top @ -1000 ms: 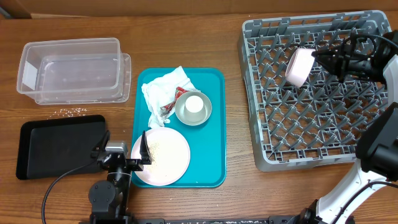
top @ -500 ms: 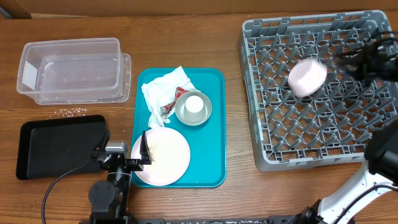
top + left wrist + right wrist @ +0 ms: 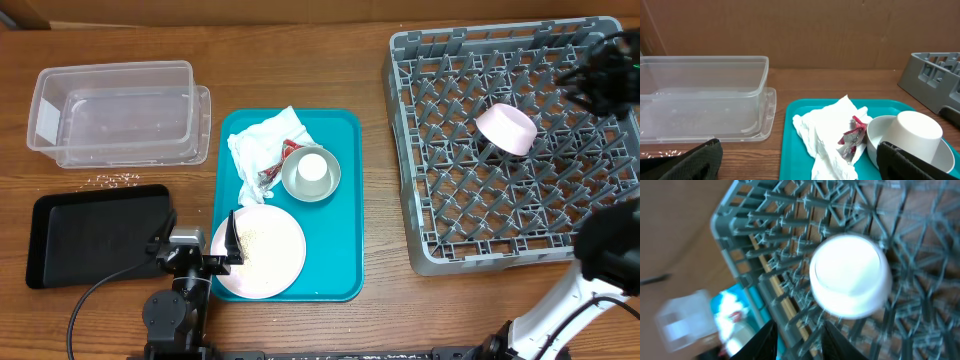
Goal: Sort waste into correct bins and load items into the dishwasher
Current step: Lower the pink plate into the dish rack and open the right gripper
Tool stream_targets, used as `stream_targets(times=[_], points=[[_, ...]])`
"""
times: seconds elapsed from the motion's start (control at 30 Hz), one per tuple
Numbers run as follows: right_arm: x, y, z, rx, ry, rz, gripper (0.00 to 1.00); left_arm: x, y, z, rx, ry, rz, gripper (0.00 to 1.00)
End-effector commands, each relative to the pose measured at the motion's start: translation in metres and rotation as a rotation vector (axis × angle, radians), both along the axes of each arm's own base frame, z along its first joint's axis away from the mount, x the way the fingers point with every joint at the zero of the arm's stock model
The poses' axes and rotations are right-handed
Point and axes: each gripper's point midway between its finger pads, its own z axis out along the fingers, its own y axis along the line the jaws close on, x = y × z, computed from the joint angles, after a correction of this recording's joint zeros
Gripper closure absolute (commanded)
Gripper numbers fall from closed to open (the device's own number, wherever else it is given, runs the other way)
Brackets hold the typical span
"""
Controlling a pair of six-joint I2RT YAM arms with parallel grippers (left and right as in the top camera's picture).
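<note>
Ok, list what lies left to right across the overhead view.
Tub → teal tray → rack, with the pink bowl in it.

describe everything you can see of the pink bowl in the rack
The pink bowl is small, round and pale pink, with a smooth plain surface that looks like plastic or glazed ceramic. It seems to lie mouth-down and tilted, its flat base showing from above. It rests among the upright pegs near the middle of the grey rack. Only the pegs touch it; no jaws hold it.
</note>
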Motion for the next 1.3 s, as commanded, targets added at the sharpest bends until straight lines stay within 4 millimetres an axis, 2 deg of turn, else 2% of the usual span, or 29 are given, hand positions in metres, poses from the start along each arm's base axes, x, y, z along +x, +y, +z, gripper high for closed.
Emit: stream_targets(times=[0.0, 0.13, 0.27, 0.43, 0.5, 0.6, 0.67, 0.83, 1.0, 1.27], points=[[0.008, 0.0, -0.019, -0.198, 0.065, -0.017, 0.69, 0.0, 0.0, 0.0, 0.026, -0.007, -0.005, 0.0], [0.024, -0.008, -0.048, -0.346, 0.123, -0.138, 0.7, 0.0, 0.0, 0.0, 0.026, -0.007, -0.005, 0.0], [0.027, -0.004, -0.072, -0.344, 0.161, -0.147, 0.75, 0.0, 0.0, 0.0, 0.026, -0.007, -0.005, 0.0], [0.014, -0.001, -0.099, -0.327, 0.252, -0.131, 0.8, 0.0, 0.0, 0.0, 0.026, -0.007, -0.005, 0.0], [0.007, 0.001, -0.106, -0.322, 0.283, -0.125, 0.81, 0.0, 0.0, 0.0, 0.026, -0.007, -0.005, 0.0], [-0.005, 0.004, -0.111, -0.312, 0.339, -0.113, 0.87, 0.0, 0.0, 0.0, 0.026, -0.007, -0.005, 0.0], [-0.015, 0.008, -0.112, -0.306, 0.376, -0.103, 0.96, 0.0, 0.0, 0.0, 0.026, -0.007, -0.005, 0.0], [-0.032, 0.023, -0.106, -0.241, 0.432, -0.072, 0.96, 0.0, 0.0, 0.0, 0.026, -0.007, -0.005, 0.0], [-0.041, 0.056, -0.08, -0.114, 0.384, 0.041, 0.96, 0.0, 0.0, 0.0, 0.026, -0.007, -0.005, 0.0], [-0.038, 0.08, -0.044, -0.146, 0.259, 0.085, 0.95, 0.0, 0.0, 0.0, 0.026, -0.007, -0.005, 0.0]])
